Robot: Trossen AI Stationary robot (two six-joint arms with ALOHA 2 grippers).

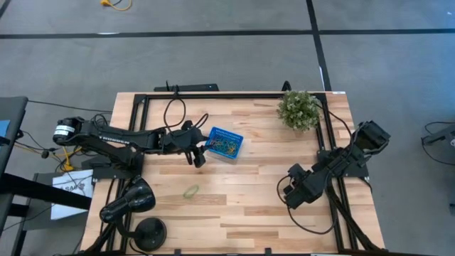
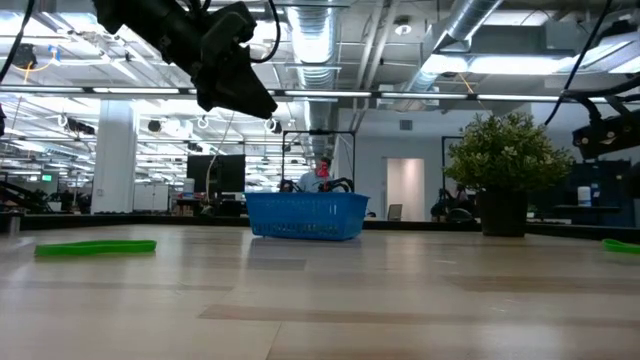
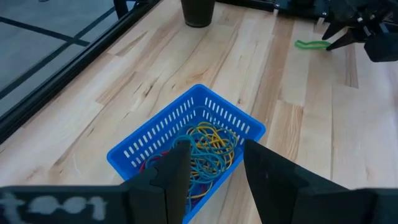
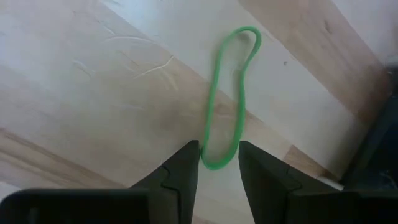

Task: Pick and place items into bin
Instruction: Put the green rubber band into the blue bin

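Hovering over the near end of the blue bin [image 3: 186, 140], your left tool [image 3: 208, 168] has its fingers parted with nothing between them; the tangle of yellow, blue and red loops [image 3: 202, 149] lies inside the bin directly beneath it. Your right tool [image 4: 217, 165] sits low over the right side of the counter [image 1: 249, 199], fingers also spread, straddling the near end of a green loop [image 4: 227, 99] that lies flat on the wood. That loop is not yet gripped, as far as the right wrist view shows.

A second green loop [image 1: 191, 190] lies loose on the counter toward the front, well apart from the bin, and in the low view it rests as a flat strip on the wood. The potted plant [image 1: 298, 108] stands at the back right, clear of both arms.

Expect these loops to weigh almost nothing and to flop: they will drape, stretch and spring if pulled, and a thin band flat on wood is easy to miss or roll out from under a fingertip. You would do best to bring the fingers right down to the surface and close across both strands at the rounded end now between them, since a single strand may slide through. Lift slowly so that the hanging length does not swing.
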